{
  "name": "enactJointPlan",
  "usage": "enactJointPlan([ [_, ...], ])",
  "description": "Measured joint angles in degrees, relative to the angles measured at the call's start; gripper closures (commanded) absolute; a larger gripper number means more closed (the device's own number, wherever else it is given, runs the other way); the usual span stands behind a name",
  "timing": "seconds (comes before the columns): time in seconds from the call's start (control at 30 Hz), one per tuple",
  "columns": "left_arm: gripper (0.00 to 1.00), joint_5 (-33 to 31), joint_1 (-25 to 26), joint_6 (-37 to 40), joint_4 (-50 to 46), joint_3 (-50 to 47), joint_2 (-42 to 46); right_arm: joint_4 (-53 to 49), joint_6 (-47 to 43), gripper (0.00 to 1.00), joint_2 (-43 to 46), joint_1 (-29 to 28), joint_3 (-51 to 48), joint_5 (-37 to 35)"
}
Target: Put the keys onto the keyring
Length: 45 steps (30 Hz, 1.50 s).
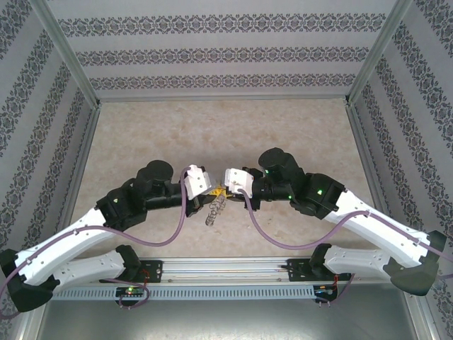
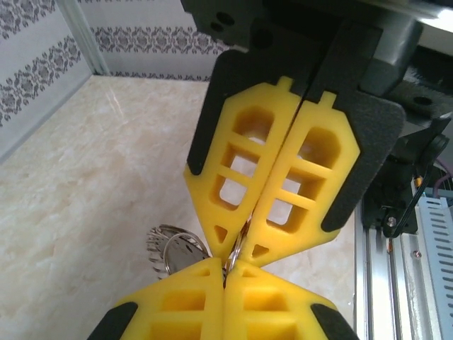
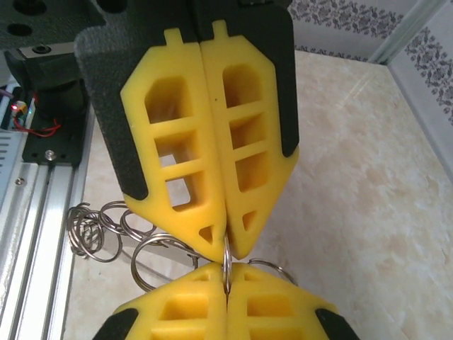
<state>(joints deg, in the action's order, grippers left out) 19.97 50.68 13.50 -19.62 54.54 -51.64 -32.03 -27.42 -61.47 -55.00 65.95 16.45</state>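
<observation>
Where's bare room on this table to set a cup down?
Bare: the far half of the table, up to the back wall. Crowded: the near middle, where the left arm and right arm meet at the keyring.

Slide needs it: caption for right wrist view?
Right gripper and left gripper, tip to tip, both pinching the keyring.

1. No word, brand, number or sign can be read in any view.
2. The wall panels (image 1: 226, 53) on the left, right and far sides carry bands of a repeating ornamental pattern, not lettering.
3. The small circuit boards (image 1: 131, 289) on the near rail show lit lamps. Any print on them is too small to make out.
</observation>
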Motion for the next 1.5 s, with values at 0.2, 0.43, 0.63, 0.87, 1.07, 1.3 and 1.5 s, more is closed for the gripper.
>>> enactJointPlan([
  [0.2,1.00,3.37,0.00,-2.14,9.27,-6.64,6.80,2.84,0.48,0.78,3.17,0.00,-2.16,2.58],
  [0.43,1.00,6.62,0.00,-5.81,20.17,-10.82,9.64,4.17,0.66,0.78,4.02,0.00,-3.30,4.68],
  [0.63,1.00,7.32,0.00,-7.17,22.86,-10.88,10.25,5.99,0.79,0.77,6.86,0.00,-4.52,6.99],
  [0.87,1.00,8.22,0.00,-7.58,23.12,-10.93,10.56,7.91,1.97,0.69,9.53,0.02,-4.63,8.13],
  [1.07,1.00,8.96,0.00,-7.58,23.12,-10.93,10.88,8.74,2.01,0.69,8.59,0.04,-4.63,8.48],
  [1.3,1.00,10.03,0.00,-7.58,23.15,-11.39,11.30,9.03,2.40,0.73,6.93,0.15,-4.63,8.52],
  [1.5,1.00,10.05,0.00,-7.58,23.17,-11.69,11.30,10.64,3.06,0.74,6.88,0.15,-4.63,10.32],
])
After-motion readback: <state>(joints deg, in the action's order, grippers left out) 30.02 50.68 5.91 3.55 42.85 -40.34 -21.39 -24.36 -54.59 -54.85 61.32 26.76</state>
